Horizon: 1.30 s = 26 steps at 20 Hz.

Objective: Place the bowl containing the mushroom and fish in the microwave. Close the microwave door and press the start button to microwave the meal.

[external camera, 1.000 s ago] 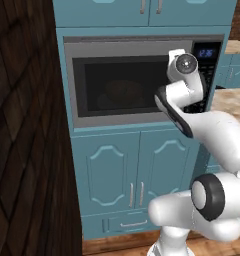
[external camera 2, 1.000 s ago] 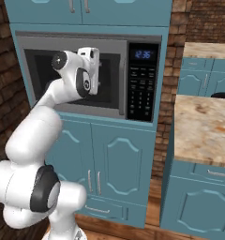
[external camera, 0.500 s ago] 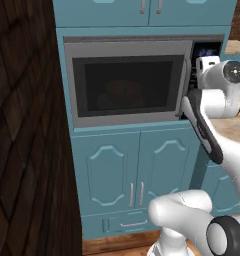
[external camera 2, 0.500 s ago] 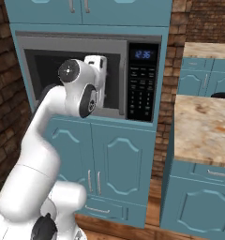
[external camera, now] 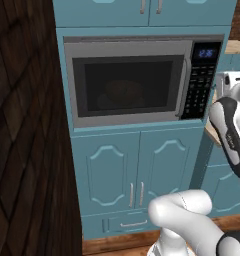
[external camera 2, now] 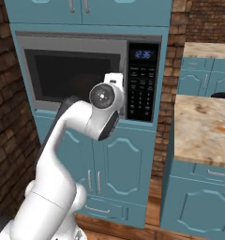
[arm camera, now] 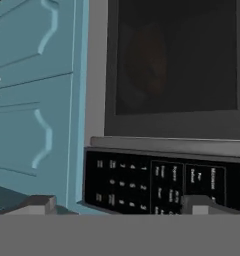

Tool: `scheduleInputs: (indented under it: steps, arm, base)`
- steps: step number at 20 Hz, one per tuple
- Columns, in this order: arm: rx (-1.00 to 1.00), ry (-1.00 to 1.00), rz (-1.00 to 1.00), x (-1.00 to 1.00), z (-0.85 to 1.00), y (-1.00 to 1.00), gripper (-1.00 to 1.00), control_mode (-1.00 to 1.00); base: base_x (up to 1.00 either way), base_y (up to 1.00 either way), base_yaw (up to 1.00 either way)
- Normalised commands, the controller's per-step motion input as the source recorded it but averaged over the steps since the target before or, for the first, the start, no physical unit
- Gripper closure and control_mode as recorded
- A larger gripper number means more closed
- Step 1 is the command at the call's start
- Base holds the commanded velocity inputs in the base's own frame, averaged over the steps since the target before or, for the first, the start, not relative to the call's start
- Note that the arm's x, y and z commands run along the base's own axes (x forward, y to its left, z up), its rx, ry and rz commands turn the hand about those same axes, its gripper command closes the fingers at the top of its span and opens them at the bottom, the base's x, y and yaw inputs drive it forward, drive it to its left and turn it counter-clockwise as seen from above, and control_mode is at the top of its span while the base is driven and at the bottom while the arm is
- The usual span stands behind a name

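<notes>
— What's over on the left?

— A dark brick wall (external camera: pixel 22 150), then the teal cabinets (external camera: pixel 137 165) with the microwave (external camera: pixel 142 80) built in above them. The microwave door (external camera: pixel 127 85) is shut flat against the front, its curved bar handle (external camera: pixel 182 87) along the right edge.

— And the food?

— Behind the dark window you can just make out the bowl (external camera: pixel 123 92), an orange-tan shape sitting inside the cavity. The mushroom and fish are too dim to pick out through the glass.

— Further right?

— The black keypad panel (external camera 2: pixel 142 89) with its blue display (external camera 2: pixel 143 54) lit up. The arm's wrist hangs in front of the door's right side, just left of the keypad. From the hand camera, the gripper (arm camera: pixel 122 204) points at the keypad's lower rows, still well back from the buttons, its fingertips (arm camera: pixel 39 202) set wide apart with nothing between them.

— Past that?

— A brick column, then a tan speckled tabletop (external camera 2: pixel 203 129) over more teal cabinets.
</notes>
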Motion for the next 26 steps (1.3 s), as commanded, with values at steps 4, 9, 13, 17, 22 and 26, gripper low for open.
scheduleInputs:
  steps: [4, 9, 13, 17, 22, 26]
  arm:
    - [0.06, 0.0, 0.07, 0.0, -0.26, -0.26, -1.0, -1.0]
    - [0.0, 0.0, 0.09, 0.0, -0.25, 0.0, -1.0, -1.0]
    - [0.0, 0.0, 0.14, 0.0, -0.25, 0.0, -1.0, -1.0]
    - [0.01, 0.0, 0.16, 0.02, -0.2, 0.0, 1.0, -1.0]
    - [0.04, 0.0, 0.16, 0.08, -0.22, -0.1, 1.0, -1.0]
    - [0.02, 0.0, 0.15, 0.09, -0.35, -0.14, 1.0, -1.0]
  base:
    - [0.0, 0.0, 0.0]
    - [0.0, 0.0, 0.0]
    - [0.0, 0.0, 0.0]
    - [0.0, 0.0, 0.0]
    - [0.0, 0.0, 0.0]
    - [0.0, 0.0, 0.0]
